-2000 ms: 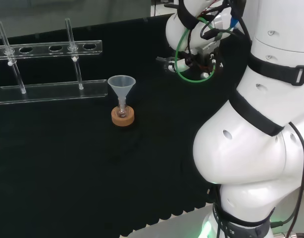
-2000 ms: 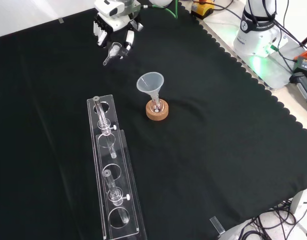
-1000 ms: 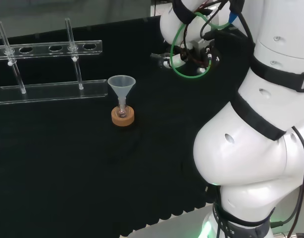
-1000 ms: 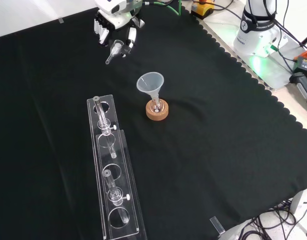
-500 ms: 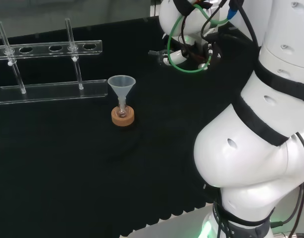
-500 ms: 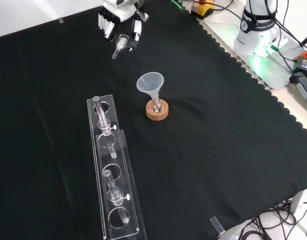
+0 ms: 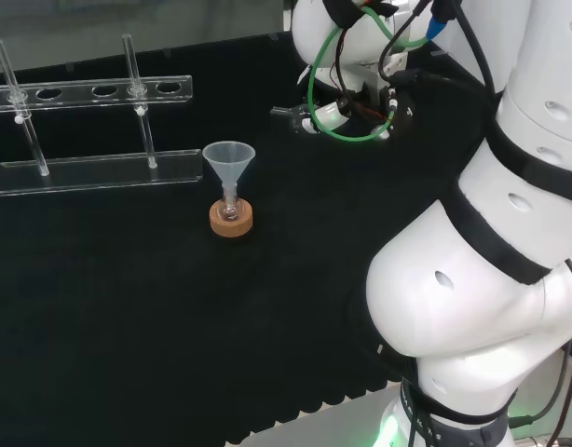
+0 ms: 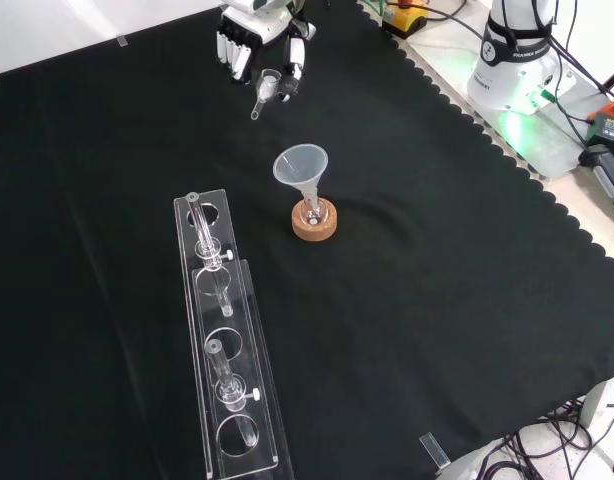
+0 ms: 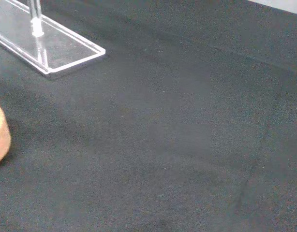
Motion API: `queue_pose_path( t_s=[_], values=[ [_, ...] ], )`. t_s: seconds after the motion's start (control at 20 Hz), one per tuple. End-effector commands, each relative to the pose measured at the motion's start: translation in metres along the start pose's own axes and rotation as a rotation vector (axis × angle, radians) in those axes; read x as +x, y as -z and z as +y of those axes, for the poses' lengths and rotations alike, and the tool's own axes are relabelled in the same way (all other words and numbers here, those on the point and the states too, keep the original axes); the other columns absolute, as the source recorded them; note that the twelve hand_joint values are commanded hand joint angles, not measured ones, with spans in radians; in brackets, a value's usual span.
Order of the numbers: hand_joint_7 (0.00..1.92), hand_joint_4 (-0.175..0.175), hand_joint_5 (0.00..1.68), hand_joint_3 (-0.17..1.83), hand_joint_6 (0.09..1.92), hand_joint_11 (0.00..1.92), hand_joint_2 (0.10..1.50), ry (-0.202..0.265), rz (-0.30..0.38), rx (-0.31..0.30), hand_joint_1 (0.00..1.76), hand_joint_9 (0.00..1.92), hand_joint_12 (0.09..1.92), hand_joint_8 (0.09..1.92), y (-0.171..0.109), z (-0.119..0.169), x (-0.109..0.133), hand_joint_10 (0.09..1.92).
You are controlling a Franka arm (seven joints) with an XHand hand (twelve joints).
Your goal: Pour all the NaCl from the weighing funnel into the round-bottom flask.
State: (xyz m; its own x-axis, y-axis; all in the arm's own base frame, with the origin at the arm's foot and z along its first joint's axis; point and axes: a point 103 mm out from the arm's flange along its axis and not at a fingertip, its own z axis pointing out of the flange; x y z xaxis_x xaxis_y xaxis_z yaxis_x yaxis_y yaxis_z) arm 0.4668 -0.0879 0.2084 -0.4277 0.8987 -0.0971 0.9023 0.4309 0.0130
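Moving rightward in the front view, the black and white hand (image 8: 259,38) is pinching the small clear weighing funnel (image 8: 267,89) with curled fingers (image 8: 293,72), above and left of the cork-ringed round-bottom flask (image 8: 313,214) bearing a clear plastic funnel (image 8: 302,167).

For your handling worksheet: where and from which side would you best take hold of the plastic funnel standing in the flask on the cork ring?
Probably the funnel by its wide cone, from above: the rim is open and unobstructed, while its thin stem sits in the flask's neck above the cork ring.

Bare cloth (image 8: 407,300) around funnel (image 8: 301,168)
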Motion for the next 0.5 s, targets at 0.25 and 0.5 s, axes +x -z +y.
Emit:
queue_pose_path(
  t_s=[0.25,0.5],
  values=[
    [1.42,-0.164,1.13,0.45,1.89,1.5,1.05,0.069,0.044,0.042,0.72,1.59,0.79,1.5,-0.001,-0.006,0.033,0.92],
    [1.42,-0.158,1.14,0.45,1.89,1.5,1.05,0.094,0.043,0.056,0.72,1.59,0.79,1.5,-0.003,0.001,0.04,0.92]
  ],
)
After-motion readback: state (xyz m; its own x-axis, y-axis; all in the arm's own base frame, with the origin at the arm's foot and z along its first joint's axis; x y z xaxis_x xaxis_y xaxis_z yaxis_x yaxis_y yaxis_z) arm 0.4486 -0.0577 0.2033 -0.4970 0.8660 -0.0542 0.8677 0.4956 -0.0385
